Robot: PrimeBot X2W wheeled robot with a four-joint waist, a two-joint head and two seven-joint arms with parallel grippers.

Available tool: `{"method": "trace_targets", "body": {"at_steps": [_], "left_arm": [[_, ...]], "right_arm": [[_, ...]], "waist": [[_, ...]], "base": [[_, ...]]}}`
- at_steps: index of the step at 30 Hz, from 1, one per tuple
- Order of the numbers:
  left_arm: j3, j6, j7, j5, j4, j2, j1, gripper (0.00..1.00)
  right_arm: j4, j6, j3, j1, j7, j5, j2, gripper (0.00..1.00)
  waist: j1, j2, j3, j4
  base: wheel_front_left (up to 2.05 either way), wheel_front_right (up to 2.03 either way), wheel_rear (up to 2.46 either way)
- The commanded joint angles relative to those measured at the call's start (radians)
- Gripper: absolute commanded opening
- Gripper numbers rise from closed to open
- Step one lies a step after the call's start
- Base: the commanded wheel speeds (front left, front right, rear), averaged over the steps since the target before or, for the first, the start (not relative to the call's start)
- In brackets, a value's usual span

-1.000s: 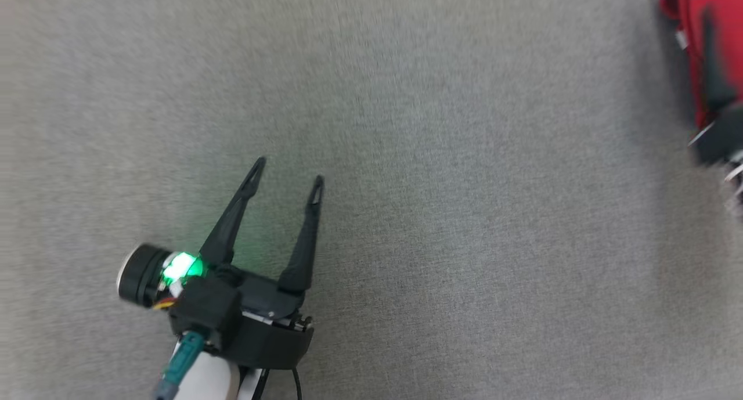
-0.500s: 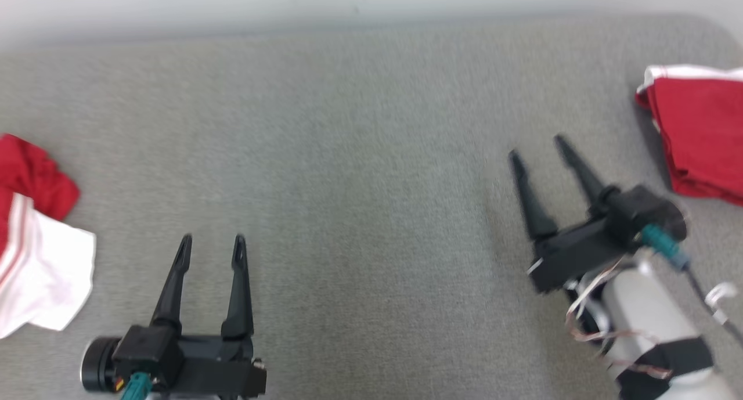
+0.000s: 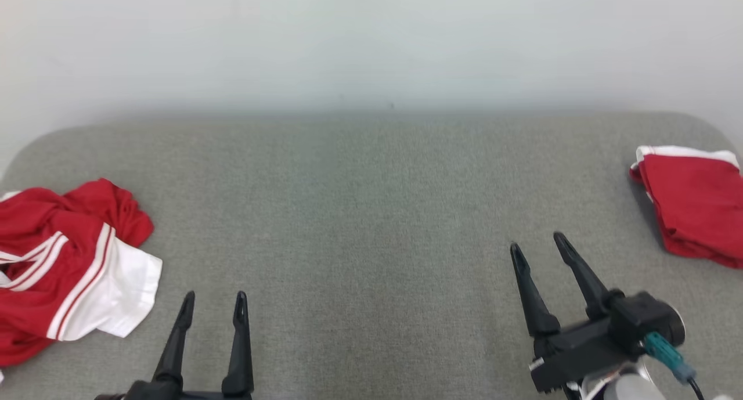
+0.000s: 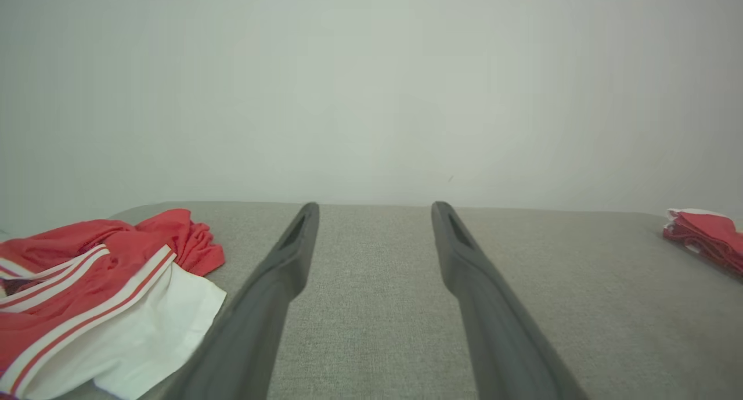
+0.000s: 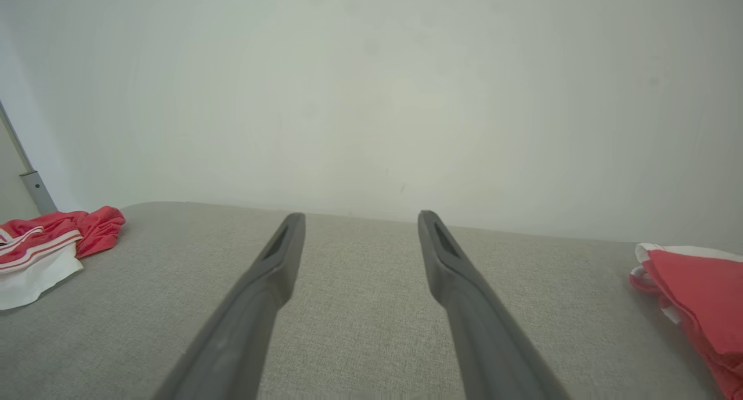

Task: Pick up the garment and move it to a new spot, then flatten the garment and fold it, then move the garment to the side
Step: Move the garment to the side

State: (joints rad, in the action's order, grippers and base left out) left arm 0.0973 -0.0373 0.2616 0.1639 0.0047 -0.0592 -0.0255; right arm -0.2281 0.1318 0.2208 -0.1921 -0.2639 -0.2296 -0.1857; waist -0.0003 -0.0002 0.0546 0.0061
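A crumpled red and white garment (image 3: 64,266) lies at the left end of the grey surface (image 3: 371,214); the wrist views show it too (image 4: 98,284) (image 5: 46,243). A folded red garment (image 3: 696,202) rests at the right end (image 4: 705,234) (image 5: 696,295). My left gripper (image 3: 213,300) stands open at the bottom left, just right of the crumpled garment and apart from it. My right gripper (image 3: 538,246) is open at the lower right, some way left of the folded garment. Neither holds anything.
A pale wall (image 3: 371,40) rises right behind the grey surface. The surface has rounded far corners. A pale upright frame edge (image 5: 26,173) stands at the far left of the right wrist view.
The head camera has tilted up and swung, so the wall and both garments have come into view. The right gripper has drawn away from the folded red garment and stands open.
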Motion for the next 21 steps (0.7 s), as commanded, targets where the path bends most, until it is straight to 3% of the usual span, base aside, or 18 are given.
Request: {"method": "trace_targets", "body": {"at_steps": [1, 8, 21], "left_arm": [[-0.001, -0.007, 0.003, -0.013, -0.009, 0.003, -0.027, 1.0], [-0.034, -0.01, 0.003, -0.034, -0.006, 0.007, -0.105, 1.0], [-0.053, -0.037, 0.003, -0.092, 0.016, 0.009, -0.17, 1.0]], "right_arm": [[0.014, -0.002, -0.016, 0.038, -0.001, 0.007, 0.014, 1.0], [0.051, -0.002, -0.087, 0.168, -0.001, 0.039, 0.062, 1.0], [0.084, -0.002, -0.115, 0.278, -0.001, 0.071, 0.081, 1.0]], "waist": [[0.0003, 0.0002, -0.062, 0.026], [0.0003, 0.0002, -0.104, 0.01], [0.0003, 0.0002, -0.146, 0.005]], "base": [[0.0, 0.0, 0.0], [0.0, 0.0, 0.0], [0.0, 0.0, 0.0]]}}
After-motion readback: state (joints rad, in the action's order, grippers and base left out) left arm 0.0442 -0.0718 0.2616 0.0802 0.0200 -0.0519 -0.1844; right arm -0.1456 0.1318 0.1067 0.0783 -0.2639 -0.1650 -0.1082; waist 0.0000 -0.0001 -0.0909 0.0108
